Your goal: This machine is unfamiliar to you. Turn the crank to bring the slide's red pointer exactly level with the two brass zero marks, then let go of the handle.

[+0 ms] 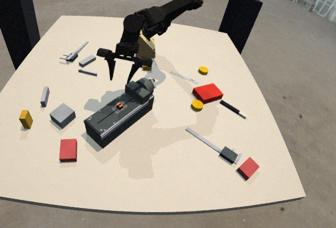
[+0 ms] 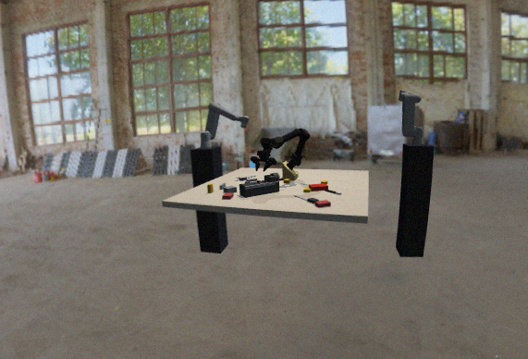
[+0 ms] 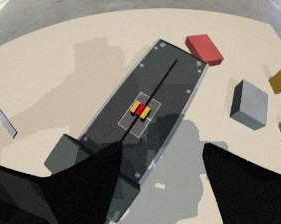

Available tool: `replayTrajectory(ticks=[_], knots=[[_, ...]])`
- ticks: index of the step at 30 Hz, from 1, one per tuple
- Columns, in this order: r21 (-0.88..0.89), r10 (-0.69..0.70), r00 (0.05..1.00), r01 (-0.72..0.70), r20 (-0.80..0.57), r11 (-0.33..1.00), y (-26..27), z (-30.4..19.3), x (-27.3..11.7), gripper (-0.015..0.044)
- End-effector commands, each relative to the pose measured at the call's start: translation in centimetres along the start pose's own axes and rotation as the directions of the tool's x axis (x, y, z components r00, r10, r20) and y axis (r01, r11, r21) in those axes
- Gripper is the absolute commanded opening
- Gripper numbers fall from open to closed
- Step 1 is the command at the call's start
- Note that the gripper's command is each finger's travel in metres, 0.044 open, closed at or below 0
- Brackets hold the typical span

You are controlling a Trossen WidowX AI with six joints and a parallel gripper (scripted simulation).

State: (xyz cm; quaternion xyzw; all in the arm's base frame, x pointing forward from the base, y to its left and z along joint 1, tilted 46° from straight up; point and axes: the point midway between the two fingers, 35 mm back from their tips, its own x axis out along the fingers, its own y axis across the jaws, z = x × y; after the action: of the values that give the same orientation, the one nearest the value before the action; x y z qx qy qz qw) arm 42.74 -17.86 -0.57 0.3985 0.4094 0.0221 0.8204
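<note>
The machine (image 1: pixel 129 124) (image 2: pixel 260 190) (image 3: pixel 156 77) is a long dark box with a slot along its top. Its red pointer (image 1: pixel 119 104) (image 3: pixel 140 110) sits between the two brass marks (image 3: pixel 135 106), looking in line with them in the wrist view. At the machine's end nearer the arm base are dark blocks and a round dark part (image 1: pixel 146 84) with a small orange-brown spot; the crank handle cannot be made out clearly. My gripper (image 1: pixel 120 81) (image 2: pixel 261 169) (image 3: pixel 164 149) is open with nothing between its fingers, above and beside that end of the machine.
A grey block (image 1: pixel 62 115) (image 3: pixel 249 105) and red block (image 1: pixel 68 150) (image 3: pixel 205 49) lie near the machine's far end. Right of it in the top view are a bright red block (image 1: pixel 208 93), yellow discs (image 1: pixel 197 105) and a caliper (image 1: pixel 229 154). Another caliper (image 1: pixel 72 56) lies back left.
</note>
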Motion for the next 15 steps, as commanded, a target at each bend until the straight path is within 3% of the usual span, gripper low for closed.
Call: replayTrajectory(ticks=[1,4,5,15], knots=[[0.0,-0.001,1.0,0.001,0.0,1.0,-0.02,0.0,0.0,0.0368],[0.0,-0.001,1.0,0.001,0.0,1.0,-0.02,0.0,0.0,0.044],[0.0,-0.001,1.0,0.001,0.0,1.0,-0.02,0.0,0.0,0.044],[0.0,-0.001,1.0,0.001,0.0,1.0,-0.02,0.0,0.0,0.0177]])
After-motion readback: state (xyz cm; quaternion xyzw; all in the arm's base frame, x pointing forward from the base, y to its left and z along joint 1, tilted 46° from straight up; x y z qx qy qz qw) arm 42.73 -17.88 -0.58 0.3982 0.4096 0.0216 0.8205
